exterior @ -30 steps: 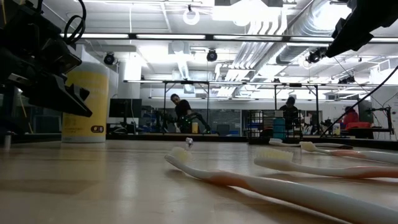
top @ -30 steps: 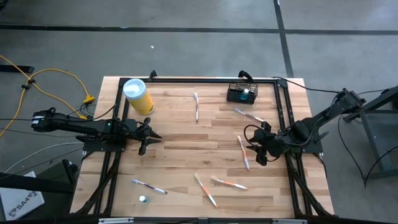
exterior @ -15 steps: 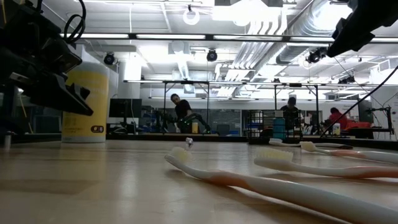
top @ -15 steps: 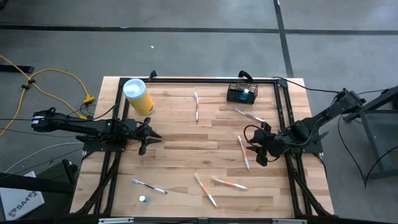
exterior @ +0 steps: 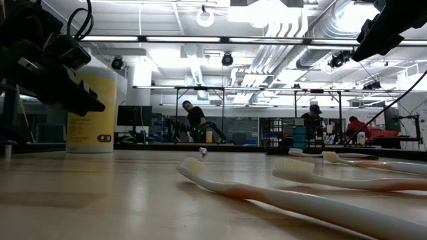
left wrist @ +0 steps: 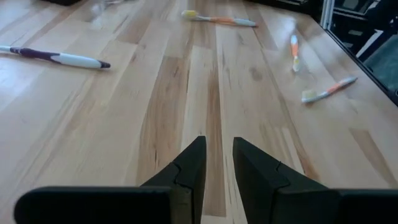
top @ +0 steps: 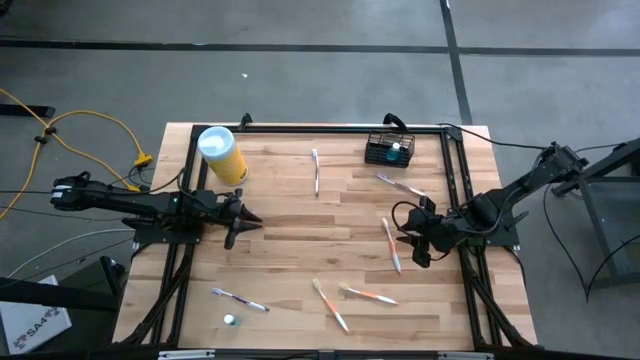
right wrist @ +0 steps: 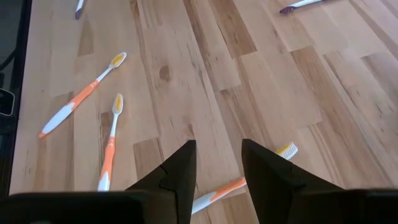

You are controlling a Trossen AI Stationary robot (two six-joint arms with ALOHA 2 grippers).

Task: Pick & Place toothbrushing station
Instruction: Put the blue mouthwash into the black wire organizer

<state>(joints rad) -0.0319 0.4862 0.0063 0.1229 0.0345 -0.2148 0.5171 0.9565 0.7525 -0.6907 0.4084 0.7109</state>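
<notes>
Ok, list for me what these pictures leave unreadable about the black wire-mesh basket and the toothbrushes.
- Small black wire-mesh basket, high view: too small to count its compartments or name the blue-green item inside.
- The same basket, low view: far off against room clutter, not clearly separable.
- Small round white object near the table's front edge, high view: too small to identify.
- Orange-and-white toothbrush, right wrist view: handle partly hidden behind the right tool fingers.
- Purple-and-white toothbrush, right wrist view: cut off by the picture's edge.

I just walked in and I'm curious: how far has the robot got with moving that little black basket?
Nothing looks done yet. The black wire basket sits at the table's far edge, untouched. Nothing is in hand: the left gripper hovers over bare wood near the yellow canister, and the right gripper hangs open and empty by an orange toothbrush. Reaching, gripping and placing the basket all remain.
</notes>
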